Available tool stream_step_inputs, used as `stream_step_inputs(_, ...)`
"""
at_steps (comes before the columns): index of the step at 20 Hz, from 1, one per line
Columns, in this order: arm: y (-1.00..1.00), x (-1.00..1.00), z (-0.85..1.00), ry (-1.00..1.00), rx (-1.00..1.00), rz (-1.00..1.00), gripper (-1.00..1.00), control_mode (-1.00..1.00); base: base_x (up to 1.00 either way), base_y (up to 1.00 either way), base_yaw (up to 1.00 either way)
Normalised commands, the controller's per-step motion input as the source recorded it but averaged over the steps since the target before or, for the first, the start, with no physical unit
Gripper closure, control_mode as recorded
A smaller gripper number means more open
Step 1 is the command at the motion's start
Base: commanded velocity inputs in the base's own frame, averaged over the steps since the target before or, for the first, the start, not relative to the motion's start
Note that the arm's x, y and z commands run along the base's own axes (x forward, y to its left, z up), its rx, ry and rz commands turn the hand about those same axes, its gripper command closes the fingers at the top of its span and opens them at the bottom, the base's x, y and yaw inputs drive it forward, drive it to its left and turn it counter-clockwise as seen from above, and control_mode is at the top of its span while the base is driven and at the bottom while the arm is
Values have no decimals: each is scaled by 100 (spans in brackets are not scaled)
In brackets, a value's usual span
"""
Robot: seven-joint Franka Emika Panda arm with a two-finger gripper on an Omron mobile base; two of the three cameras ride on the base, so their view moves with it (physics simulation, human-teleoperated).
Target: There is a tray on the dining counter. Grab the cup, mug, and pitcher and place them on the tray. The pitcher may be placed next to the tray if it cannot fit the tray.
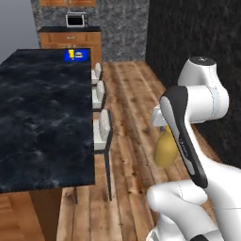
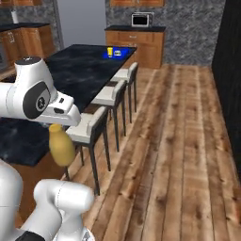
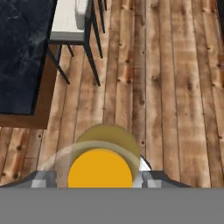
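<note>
My arm is folded up close over the base, elbow high, forearm angled down, with the hand hanging above the wooden floor (image 2: 188, 141) beside the near end of the dining counter (image 1: 42, 117). The gripper (image 3: 101, 177) points straight down at the planks. The pitcher (image 2: 61, 147) hangs beneath my hand, its mustard body clear of the floor; in the hand view its round top sits directly between my fingertips (image 3: 144, 168), one pad visible against its right side, so my fingers are clamped on it near the neck. In the left base view the pitcher shows partly behind my forearm link. The nearest stool (image 2: 89, 127) stands ahead and to the left of the carried pitcher, along the counter's side. The tray (image 1: 76, 55) lies at the far end of the counter top, well apart from my hand. On it stand the cup (image 1: 71, 53) and, just beside that, the mug (image 1: 78, 55), small and hard to resolve.
</note>
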Motion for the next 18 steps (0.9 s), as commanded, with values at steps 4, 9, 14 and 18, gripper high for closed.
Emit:
stream_step_inputs(4, 0, 0, 0, 0, 0, 0, 100, 100, 94, -100, 27)
stream_step_inputs(9, 0, 0, 0, 0, 0, 0, 100, 100, 98, -100, 29)
stream_step_inputs(14, 0, 0, 0, 0, 0, 0, 100, 100, 100, -100, 30)
stream_step_inputs(18, 0, 0, 0, 0, 0, 0, 100, 100, 99, -99, 32)
